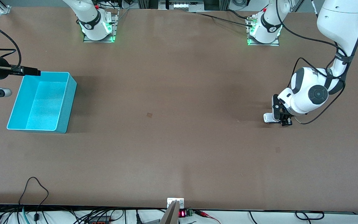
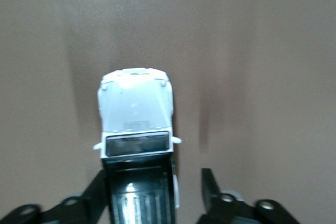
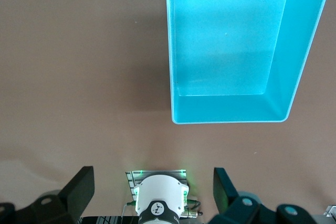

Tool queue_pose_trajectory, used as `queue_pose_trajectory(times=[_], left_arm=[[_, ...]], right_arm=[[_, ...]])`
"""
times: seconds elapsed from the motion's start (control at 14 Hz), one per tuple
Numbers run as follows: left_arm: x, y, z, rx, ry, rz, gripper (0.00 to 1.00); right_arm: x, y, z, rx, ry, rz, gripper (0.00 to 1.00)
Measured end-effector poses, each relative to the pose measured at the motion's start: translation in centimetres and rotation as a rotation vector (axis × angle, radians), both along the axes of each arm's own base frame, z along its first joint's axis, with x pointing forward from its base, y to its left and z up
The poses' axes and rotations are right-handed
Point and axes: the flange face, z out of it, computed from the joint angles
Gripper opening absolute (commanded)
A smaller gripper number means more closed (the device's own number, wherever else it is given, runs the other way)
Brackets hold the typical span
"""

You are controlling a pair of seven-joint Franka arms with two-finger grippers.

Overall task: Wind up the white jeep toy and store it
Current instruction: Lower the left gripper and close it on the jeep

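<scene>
While you look from the front, the left gripper (image 1: 277, 119) sits low at the left arm's end of the table (image 1: 172, 124), over the white jeep toy (image 1: 268, 117); the right gripper (image 1: 26, 71) waits by the cyan bin (image 1: 64, 102). From the left wrist, the jeep's black roof lies between the fingers (image 2: 210, 184), one touching its side, the other with a gap, so the grip is not yet firm. Close squarely on the body before lifting. From the right wrist, its fingers (image 3: 81, 184) stand apart and empty.
</scene>
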Motion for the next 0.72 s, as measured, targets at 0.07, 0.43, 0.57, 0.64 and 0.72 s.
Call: queue_pose_trajectory(times=[0.07, 0.43, 0.57, 0.64, 0.72], left_arm=[[0.05, 0.01, -0.01, -0.001, -0.004, 0.0, 0.38], [-0.04, 0.33, 0.01, -0.002, 0.006, -0.022, 0.31], [-0.12, 0.36, 0.03, -0.001, 0.014, -0.029, 0.29], [-0.14, 0.36, 0.03, -0.001, 0.016, -0.03, 0.28], [-0.14, 0.32, 0.04, -0.001, 0.016, -0.03, 0.27]], right_arm=[[0.0, 0.0, 0.0, 0.0, 0.0, 0.0, 1.0], [-0.01, 0.0, 0.0, 0.0, 0.001, 0.0, 1.0], [-0.01, 0.0, 0.0, 0.0, 0.001, 0.0, 1.0], [-0.01, 0.0, 0.0, 0.0, 0.001, 0.0, 1.0], [-0.01, 0.0, 0.0, 0.0, 0.001, 0.0, 1.0]])
